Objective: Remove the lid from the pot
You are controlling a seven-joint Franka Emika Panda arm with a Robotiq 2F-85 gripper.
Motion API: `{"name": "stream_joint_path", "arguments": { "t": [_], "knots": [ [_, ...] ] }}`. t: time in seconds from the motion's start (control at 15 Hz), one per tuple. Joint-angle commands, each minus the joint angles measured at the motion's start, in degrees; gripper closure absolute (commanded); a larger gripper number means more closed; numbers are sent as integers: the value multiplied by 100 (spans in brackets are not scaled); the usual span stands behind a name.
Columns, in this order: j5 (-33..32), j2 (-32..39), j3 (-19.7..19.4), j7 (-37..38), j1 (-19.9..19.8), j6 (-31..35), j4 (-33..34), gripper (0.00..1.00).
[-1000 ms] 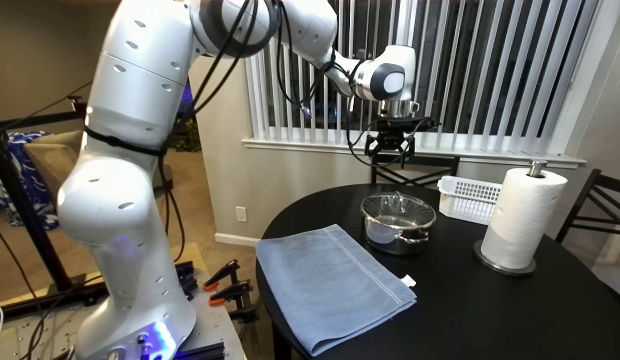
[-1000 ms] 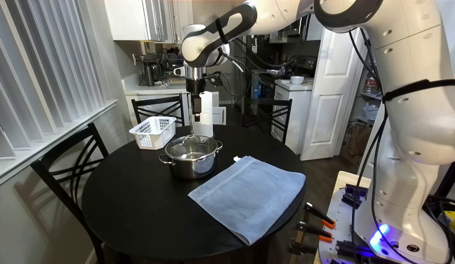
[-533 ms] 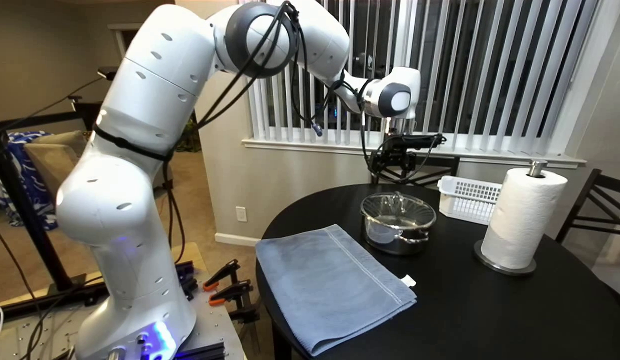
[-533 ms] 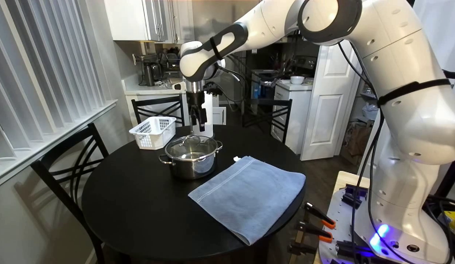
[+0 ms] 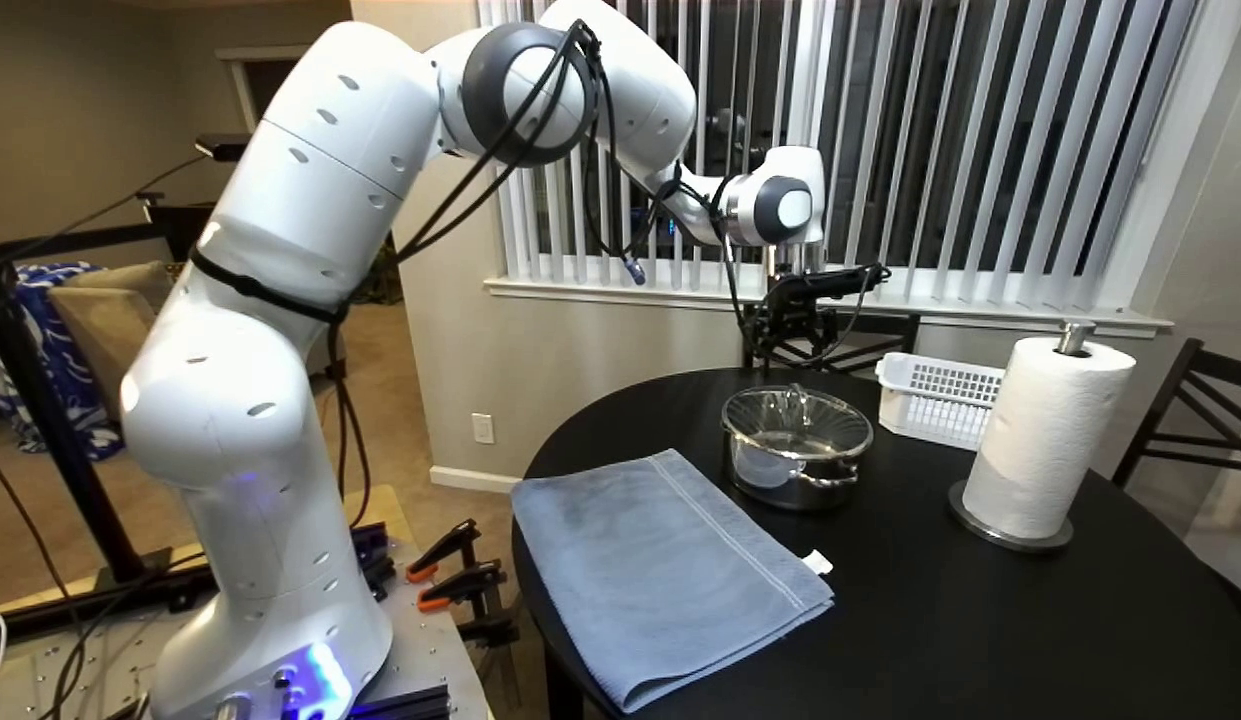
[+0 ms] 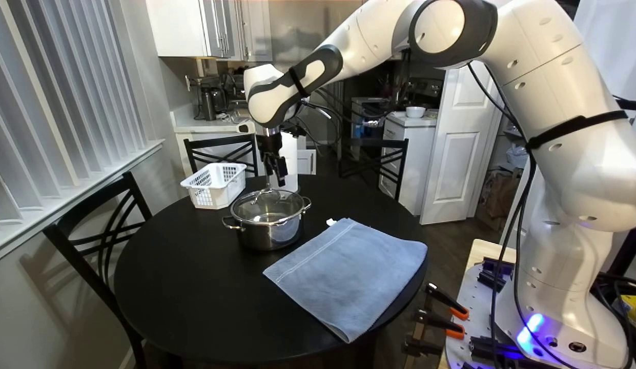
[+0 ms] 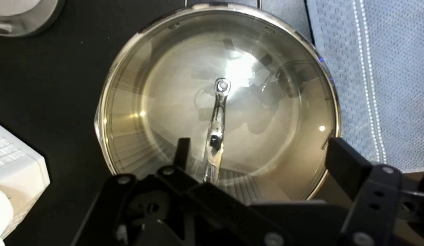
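Black end effector (image 7: 263, 150): jaws apart, empty. Clear domed glass lid (image 7: 177, 102): on round silver steel pot (image 6: 270, 234). We should centre over the arched silver metal handle (image 7: 218, 116), descend, pinch, lift level.

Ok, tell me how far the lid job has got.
Done so far: the open gripper hangs above the lid.
In hand: lining up, it seems; in the wrist view the handle shows between the parted jaws, ungripped.
Left: closing on the handle, lifting the lid, which still sits on the pot, and setting it aside.
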Motion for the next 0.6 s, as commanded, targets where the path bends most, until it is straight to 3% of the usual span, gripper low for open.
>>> {"name": "stream_joint_path", "arguments": {
  "t": [0.0,0.53],
  "knots": [
    [-43,20,29,37,-17,-13,13,0],
    [26,226,92,-165,-47,-116,209,0]
  ]
}}
